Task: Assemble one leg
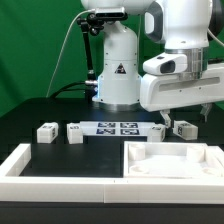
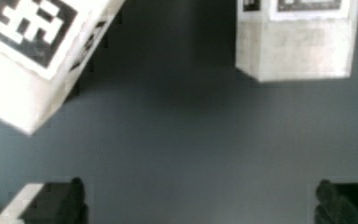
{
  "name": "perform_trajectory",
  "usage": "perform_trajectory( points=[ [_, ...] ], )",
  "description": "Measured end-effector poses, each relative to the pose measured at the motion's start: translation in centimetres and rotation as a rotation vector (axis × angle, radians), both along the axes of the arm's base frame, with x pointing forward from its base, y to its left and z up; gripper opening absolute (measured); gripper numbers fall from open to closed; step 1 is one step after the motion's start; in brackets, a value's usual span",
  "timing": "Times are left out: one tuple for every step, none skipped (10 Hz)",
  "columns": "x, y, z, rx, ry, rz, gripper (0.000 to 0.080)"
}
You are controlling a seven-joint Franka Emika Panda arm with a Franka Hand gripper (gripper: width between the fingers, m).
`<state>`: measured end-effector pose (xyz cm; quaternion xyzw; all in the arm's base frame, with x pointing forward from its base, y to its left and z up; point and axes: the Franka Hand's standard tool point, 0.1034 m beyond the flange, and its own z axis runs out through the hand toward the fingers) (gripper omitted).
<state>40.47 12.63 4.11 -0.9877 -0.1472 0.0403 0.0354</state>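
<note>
Four small white legs with black-and-white tags lie on the black table in the exterior view: two towards its left (image 1: 45,131) (image 1: 76,131) and two towards its right (image 1: 159,129) (image 1: 186,129). My gripper (image 1: 183,114) hangs just above the right pair, open and empty. In the wrist view a tilted leg with a large tag (image 2: 43,55) and a second leg (image 2: 297,42) lie beyond my gripper (image 2: 197,205). The dark fingertips (image 2: 44,205) stand wide apart with only bare table between them.
The marker board (image 1: 118,128) lies between the two pairs of legs. The large flat white tray-like piece (image 1: 205,172) sits at the front right. A white frame (image 1: 20,165) runs along the front left. The robot base (image 1: 117,70) stands behind.
</note>
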Motion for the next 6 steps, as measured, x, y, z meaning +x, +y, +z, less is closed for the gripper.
perform_trajectory(
  points=[
    [-0.7, 0.3, -0.4, -0.009, 0.042, -0.001, 0.0649],
    [-2.0, 1.3, -0.5, -0.05, 0.149, -0.008, 0.0649],
    [-2.6, 1.9, -0.5, -0.077, 0.214, -0.007, 0.0649],
    [-3.3, 2.2, -0.8, -0.112, 0.309, 0.005, 0.0649],
    [-3.8, 2.4, -1.1, -0.142, 0.391, 0.011, 0.0649],
    [-4.2, 2.5, -1.4, -0.164, 0.472, 0.018, 0.0649]
  ],
)
